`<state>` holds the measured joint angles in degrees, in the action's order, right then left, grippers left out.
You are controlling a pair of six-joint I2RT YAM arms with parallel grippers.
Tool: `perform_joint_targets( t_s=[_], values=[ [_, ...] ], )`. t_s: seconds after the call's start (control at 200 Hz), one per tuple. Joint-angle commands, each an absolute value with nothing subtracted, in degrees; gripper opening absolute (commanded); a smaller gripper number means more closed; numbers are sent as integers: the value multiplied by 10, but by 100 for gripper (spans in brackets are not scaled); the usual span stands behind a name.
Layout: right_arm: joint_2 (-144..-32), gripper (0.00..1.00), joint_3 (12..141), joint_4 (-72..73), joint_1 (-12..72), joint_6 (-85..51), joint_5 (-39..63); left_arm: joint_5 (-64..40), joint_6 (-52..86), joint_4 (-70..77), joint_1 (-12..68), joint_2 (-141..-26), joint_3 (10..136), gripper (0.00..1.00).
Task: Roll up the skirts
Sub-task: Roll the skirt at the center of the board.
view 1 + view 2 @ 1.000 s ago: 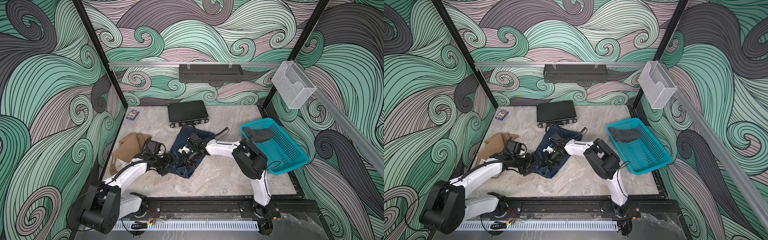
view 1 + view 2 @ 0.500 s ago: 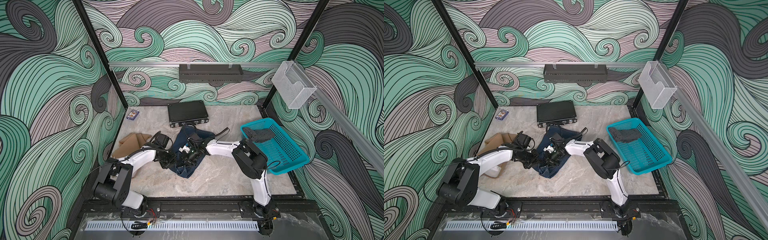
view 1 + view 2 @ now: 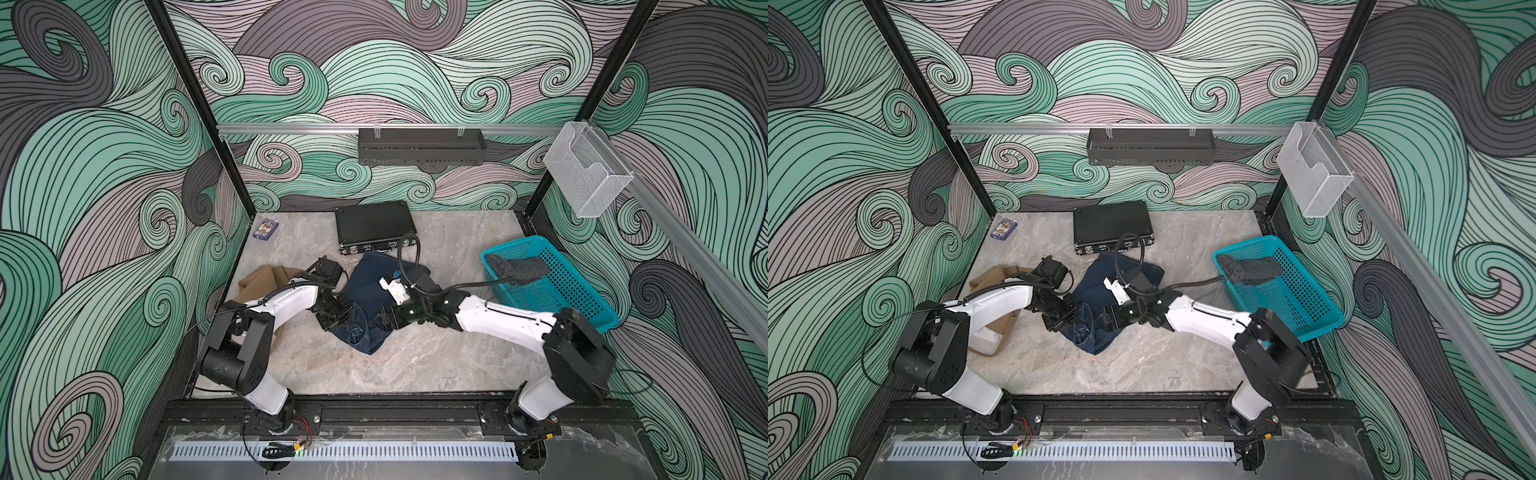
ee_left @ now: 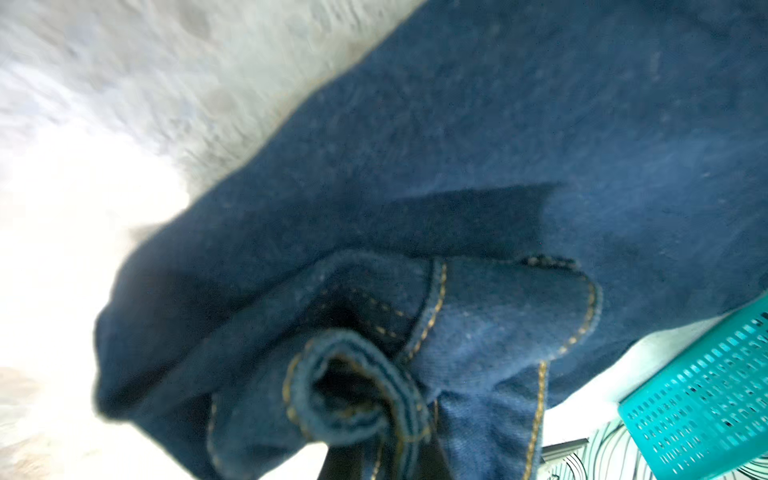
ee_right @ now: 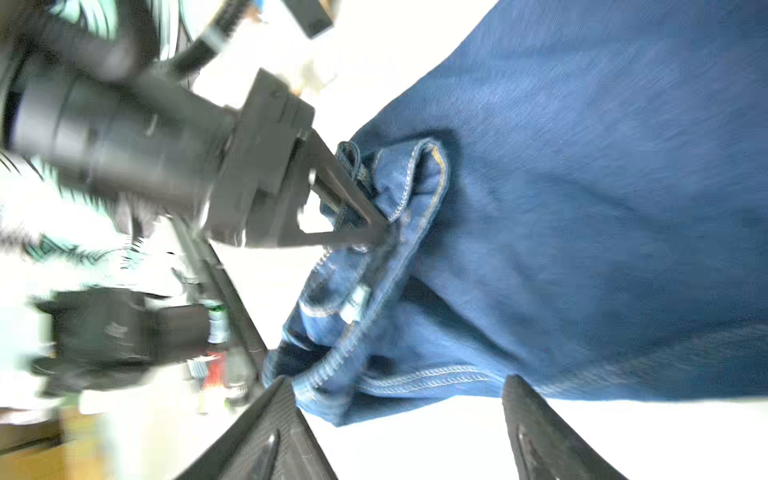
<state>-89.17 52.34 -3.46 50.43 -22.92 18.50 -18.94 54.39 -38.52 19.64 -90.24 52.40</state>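
Marble-look table point(image 3: 415, 365) fills the lower middle of both top views, with the teal basket point(image 3: 569, 286) over on the right arm's side. The dotted grey skirt point(image 3: 519, 270) is bundled up inside it, so I'd guess that one's done.

The denim skirt point(image 3: 370, 286) is the one being worked on. It lies mid-table between the two arms, with its far edge just beside the black case point(image 3: 374, 226). The near end is bunched into a lumpy fold, not a clean roll. The tan skirt point(image 3: 259, 280) sits crumpled on the left side, partly under the left arm, and looks untouched.

Now the small stuff. The right wrist view shows the left gripper point(image 5: 374, 226) pinched tight on the stitched seam of that bunched-up end. The right gripper point(image 5: 398, 379) has its jaws spread wide and isn't holding anything, though the denim edge sits right at one finger.

My worry is that one pinch is all that holds the fold together right now. Denim is stiff and likes to spring back, so if the left arm tugs or lifts, the fold could pop open. Or the whole skirt could slide across the smooth top instead of rolling. Those open right jaws are also close enough to snag the hem and drag it crooked. Any roll started from a lump like this probably comes out lopsided too.
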Motion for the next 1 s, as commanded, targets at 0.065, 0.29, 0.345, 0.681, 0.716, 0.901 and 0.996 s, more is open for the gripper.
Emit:
perform_joint_targets(
  t_s=[0.065,0.29,0.345,0.681,0.716,0.901,0.996],
  values=[
    [-843,82,394,207,610,-48,22,-163,535,-413,196,-926,552,0],
    [-900,99,411,240,686,-27,-75,-171,546,-413,203,-939,563,0],
    [-924,99,428,232,690,-40,-97,-175,548,-415,205,-942,568,0],
    [-987,46,490,177,648,-194,-96,-176,551,-429,209,-946,603,0],
    [-986,35,487,175,629,-215,-72,-173,546,-436,209,-953,614,0],
    [-1002,1,490,153,546,-282,51,-189,526,-445,210,-1012,670,0],
    [-1021,0,501,125,514,-301,98,-178,506,-473,212,-1046,715,7]
  ],
)
